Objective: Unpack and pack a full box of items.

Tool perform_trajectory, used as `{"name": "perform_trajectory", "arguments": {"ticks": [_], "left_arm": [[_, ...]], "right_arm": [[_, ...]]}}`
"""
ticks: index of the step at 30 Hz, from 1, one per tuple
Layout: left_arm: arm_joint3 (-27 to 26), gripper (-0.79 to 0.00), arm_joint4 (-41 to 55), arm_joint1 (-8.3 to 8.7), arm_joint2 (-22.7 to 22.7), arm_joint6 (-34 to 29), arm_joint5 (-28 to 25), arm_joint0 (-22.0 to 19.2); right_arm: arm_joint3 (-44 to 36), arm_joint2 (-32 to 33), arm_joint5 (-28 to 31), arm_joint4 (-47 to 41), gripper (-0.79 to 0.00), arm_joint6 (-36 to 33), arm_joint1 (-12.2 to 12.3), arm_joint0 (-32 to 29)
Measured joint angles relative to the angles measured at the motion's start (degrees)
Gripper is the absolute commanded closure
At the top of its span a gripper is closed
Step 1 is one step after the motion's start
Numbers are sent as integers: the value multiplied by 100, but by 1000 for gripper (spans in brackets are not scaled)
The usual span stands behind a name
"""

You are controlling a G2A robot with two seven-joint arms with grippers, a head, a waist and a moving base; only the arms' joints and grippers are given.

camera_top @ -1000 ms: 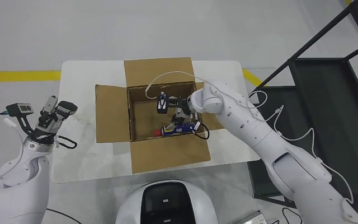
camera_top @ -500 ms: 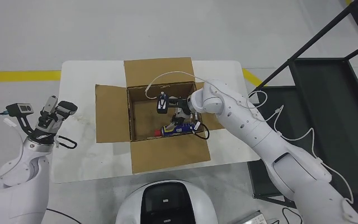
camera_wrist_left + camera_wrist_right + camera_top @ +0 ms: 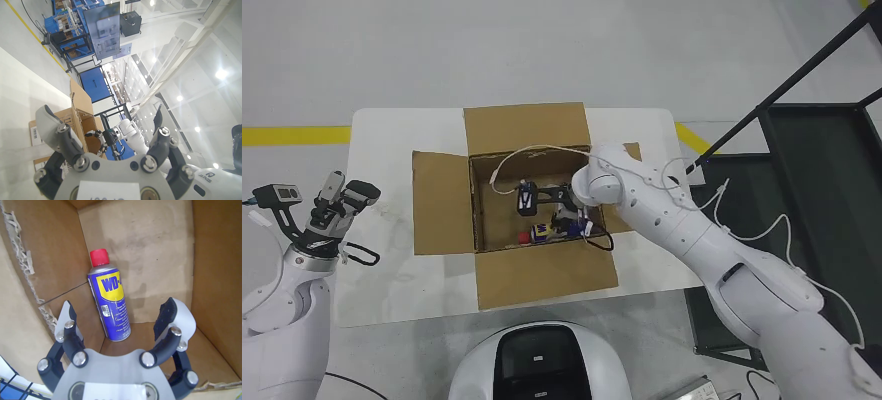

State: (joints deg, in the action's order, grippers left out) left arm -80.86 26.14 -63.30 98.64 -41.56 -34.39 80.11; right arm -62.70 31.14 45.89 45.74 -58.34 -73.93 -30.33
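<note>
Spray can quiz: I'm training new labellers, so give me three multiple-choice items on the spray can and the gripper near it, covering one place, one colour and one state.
1. Where is the spray can?
A. On the table outside the box
B. Inside the cardboard box, against its wall
C. Clamped between two fingers

2. What colour is the can's cap?
A. Red
B. Yellow
C. Black

3. How is the right gripper?
A. Shut on the can
B. Shut on nothing
C. Open, holding nothing

Answers:
1. B, since the right wrist view shows cardboard walls around the can.
2. A, since the cap is red above a blue and yellow body.
3. C, since both fingers stand wide apart and clear of the can.
</note>
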Motion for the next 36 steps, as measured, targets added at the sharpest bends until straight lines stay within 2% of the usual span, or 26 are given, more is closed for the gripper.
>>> {"name": "perform_trajectory", "arguments": {"ticks": [8, 23, 24, 25, 28, 32, 34, 36], "left_arm": [[0, -785, 0, 0, 0, 0, 0, 0], [0, -785, 0, 0, 0, 0, 0, 0], [0, -785, 0, 0, 0, 0, 0, 0], [0, -785, 0, 0, 0, 0, 0, 0], [0, -785, 0, 0, 0, 0, 0, 0], [0, -785, 0, 0, 0, 0, 0, 0], [0, -785, 0, 0, 0, 0, 0, 0], [0, -785, 0, 0, 0, 0, 0, 0]], "right_arm": [[640, -555, -167, 374, -785, 223, -352, 208], [1558, -993, -57, 786, -785, 734, -798, 361], [1603, -1004, -40, 802, -674, 759, -818, 375], [1645, -1013, -21, 818, -369, 784, -838, 390], [1785, -1025, 45, 851, -77, 864, -892, 447], [1962, -1033, 101, 916, -46, 992, -953, 502], [2019, -1036, 109, 942, 0, 1038, -979, 520], [2076, -1040, 126, 965, 0, 1085, -1006, 532]]}}
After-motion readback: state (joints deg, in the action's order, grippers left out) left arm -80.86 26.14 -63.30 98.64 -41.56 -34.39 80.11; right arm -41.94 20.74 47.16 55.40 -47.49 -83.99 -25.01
